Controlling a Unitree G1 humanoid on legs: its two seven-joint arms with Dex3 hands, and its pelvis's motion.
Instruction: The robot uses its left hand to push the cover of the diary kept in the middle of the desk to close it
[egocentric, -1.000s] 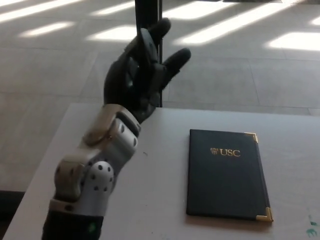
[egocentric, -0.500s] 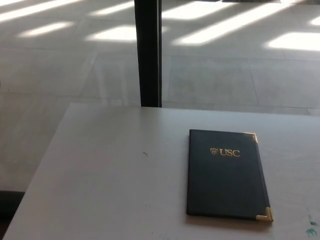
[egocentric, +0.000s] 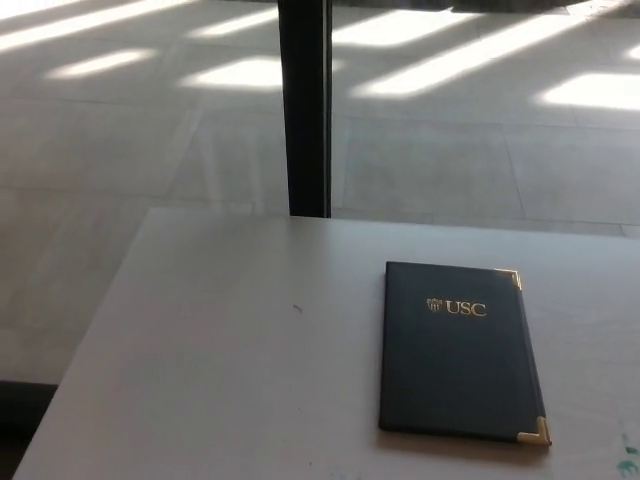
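Right, head view: the diary (egocentric: 460, 350) lies flat on the desk (egocentric: 220, 370), right of centre, cover down and already shut, gold "USC" facing up, brass corners (egocentric: 536, 432) on its right edge. Neither hand shows, so spread or pressed together, I cannot tell. Judging by this, no push is left; a good finish means staying clear so the diary doesn't skid. Around it: a dark pillar (egocentric: 306, 105) behind the desk, a sunlit floor (egocentric: 120, 130), a tiny speck (egocentric: 296, 309). Nothing blocks the way.
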